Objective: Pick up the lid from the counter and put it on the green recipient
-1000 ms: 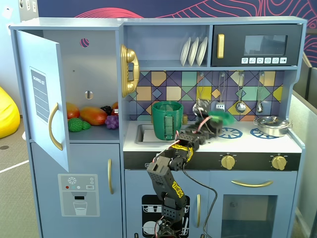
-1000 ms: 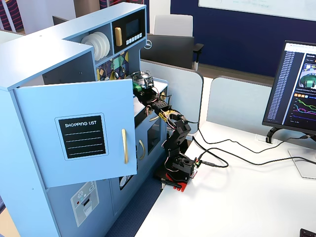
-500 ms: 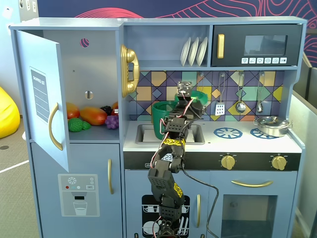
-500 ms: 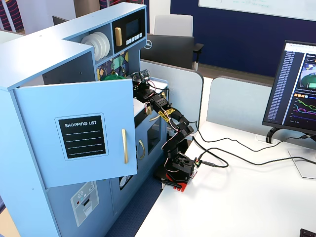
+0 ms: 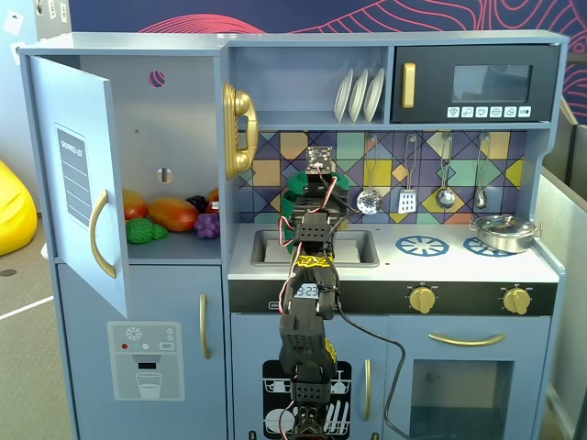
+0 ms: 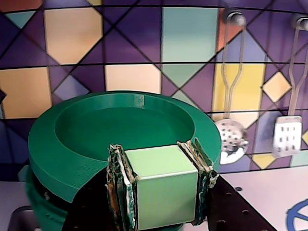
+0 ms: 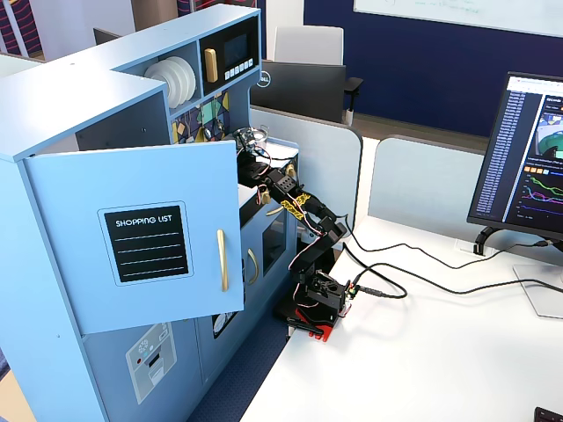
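In the wrist view the lid [image 6: 96, 144], a dark green disc, hangs level just above the green recipient [image 6: 41, 211]. Only a sliver of the pot's rim and wall shows beneath it. My gripper [image 6: 161, 187] is shut on the lid's pale green block handle [image 6: 166, 192], one finger on each side. In a fixed view the arm stands in front of the green recipient [image 5: 287, 229] in the sink, with the gripper [image 5: 319, 188] over its top. Whether the lid touches the rim I cannot tell.
The pot stands in the sink [image 5: 358, 247], and right of it are blue burner rings [image 5: 421, 245] and a silver pot [image 5: 502, 231]. A ladle [image 6: 231, 139] and spatula [image 6: 286, 134] hang on the tiled wall close behind. The cupboard door [image 5: 81, 174] stands open, with toy food [image 5: 170, 215] inside.
The arm has swung left with the lid, from above the burner, across the sink, to over the green pot, and has stretched upright.
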`<move>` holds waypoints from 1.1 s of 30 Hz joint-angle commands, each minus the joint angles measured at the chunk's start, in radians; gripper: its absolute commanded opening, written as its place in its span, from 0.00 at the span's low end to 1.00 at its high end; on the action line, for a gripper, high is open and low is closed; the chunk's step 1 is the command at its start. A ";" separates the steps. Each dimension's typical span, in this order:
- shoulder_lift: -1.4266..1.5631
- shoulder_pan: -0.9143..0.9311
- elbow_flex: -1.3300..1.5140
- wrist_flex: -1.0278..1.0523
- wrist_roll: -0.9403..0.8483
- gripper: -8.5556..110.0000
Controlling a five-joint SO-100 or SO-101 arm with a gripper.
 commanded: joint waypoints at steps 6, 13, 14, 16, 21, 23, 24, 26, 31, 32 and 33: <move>0.025 -0.057 -0.077 0.002 -0.034 0.07; -0.011 -0.054 -0.066 -0.018 -0.057 0.07; -0.017 -0.051 -0.064 -0.020 -0.060 0.07; -0.025 -0.048 -0.063 -0.025 -0.067 0.07; -0.048 -0.043 -0.061 -0.037 -0.078 0.07; -0.060 -0.037 -0.060 -0.046 -0.081 0.07; -0.064 -0.032 -0.058 -0.046 -0.081 0.07; -0.075 -0.023 -0.052 -0.054 -0.081 0.07; -0.083 -0.014 -0.038 -0.063 -0.087 0.07; -0.086 -0.012 -0.038 -0.064 -0.084 0.07; -0.087 -0.009 -0.038 -0.066 -0.084 0.07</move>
